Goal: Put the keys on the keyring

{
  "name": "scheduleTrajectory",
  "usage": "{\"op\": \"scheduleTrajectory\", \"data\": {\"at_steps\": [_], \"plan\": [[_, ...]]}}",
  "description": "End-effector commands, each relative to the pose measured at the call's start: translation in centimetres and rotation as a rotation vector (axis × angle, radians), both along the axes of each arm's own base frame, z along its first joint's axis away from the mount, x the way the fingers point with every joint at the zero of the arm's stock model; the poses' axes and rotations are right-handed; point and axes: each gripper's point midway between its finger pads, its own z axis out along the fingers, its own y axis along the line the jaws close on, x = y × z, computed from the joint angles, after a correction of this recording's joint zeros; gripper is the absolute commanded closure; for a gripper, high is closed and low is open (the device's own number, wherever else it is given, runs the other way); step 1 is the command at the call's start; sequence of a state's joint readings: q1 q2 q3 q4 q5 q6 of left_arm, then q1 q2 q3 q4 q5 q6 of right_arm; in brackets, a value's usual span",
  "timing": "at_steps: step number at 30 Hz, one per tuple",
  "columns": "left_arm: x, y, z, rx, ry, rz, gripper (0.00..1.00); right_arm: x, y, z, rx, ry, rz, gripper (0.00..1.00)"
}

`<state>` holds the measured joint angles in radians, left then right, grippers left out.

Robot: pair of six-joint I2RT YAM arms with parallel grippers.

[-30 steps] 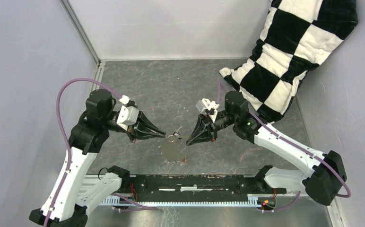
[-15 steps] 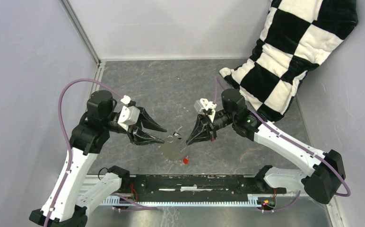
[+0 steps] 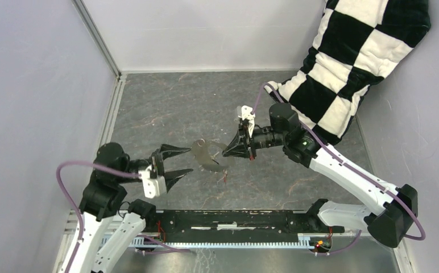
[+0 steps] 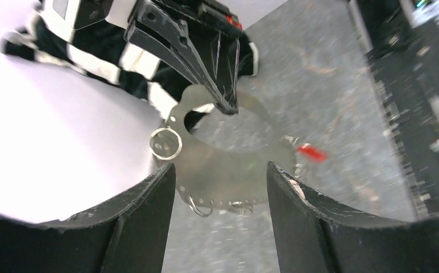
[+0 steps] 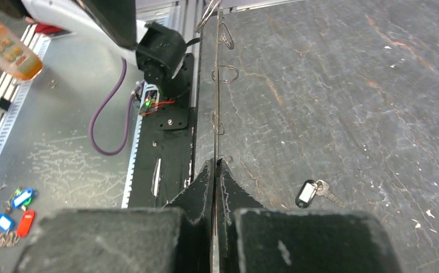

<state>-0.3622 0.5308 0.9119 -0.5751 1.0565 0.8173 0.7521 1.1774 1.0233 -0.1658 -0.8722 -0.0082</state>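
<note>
My right gripper (image 3: 229,150) is shut on the keyring (image 3: 206,156), a thin grey metal hoop held above the table. In the right wrist view the keyring (image 5: 216,85) shows edge-on between the shut gripper (image 5: 215,163). A red key (image 3: 224,177) dangles at the ring's near edge. The black key (image 5: 306,193) with a pale tag lies on the table beside my right fingers. My left gripper (image 3: 172,164) stands open to the left of the ring, apart from it. Its wrist view shows the keyring (image 4: 228,165), a small split ring (image 4: 166,143) and the red key (image 4: 311,152) beyond the open gripper (image 4: 220,166).
A black-and-white checkered cushion (image 3: 353,62) leans in the back right corner. A black rail (image 3: 234,219) runs along the near edge between the arm bases. Several coloured key tags (image 5: 13,210) lie on the metal ledge beyond the rail. Walls close in left and back.
My left gripper has opened and let go of the keyring. The right gripper has kept hold and carried the ring slightly farther away.
</note>
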Motion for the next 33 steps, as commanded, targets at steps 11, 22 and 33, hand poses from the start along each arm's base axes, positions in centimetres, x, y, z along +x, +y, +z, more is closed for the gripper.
{"op": "scheduleTrajectory", "data": {"at_steps": [11, 22, 33], "plan": [[3.4, 0.6, 4.1, -0.082, -0.787, 0.112, 0.37, 0.9, 2.6, 4.2, 0.055, -0.033, -0.247, 0.99], [5.2, 0.7, 2.3, 0.003, -0.681, 0.145, 0.46, 0.5, 3.9, 5.2, 0.103, -0.025, -0.318, 1.00], [7.0, 1.0, 3.9, -0.037, -0.488, 0.231, 0.64, -0.3, 4.4, 5.0, 0.134, -0.031, -0.355, 1.00]]}}
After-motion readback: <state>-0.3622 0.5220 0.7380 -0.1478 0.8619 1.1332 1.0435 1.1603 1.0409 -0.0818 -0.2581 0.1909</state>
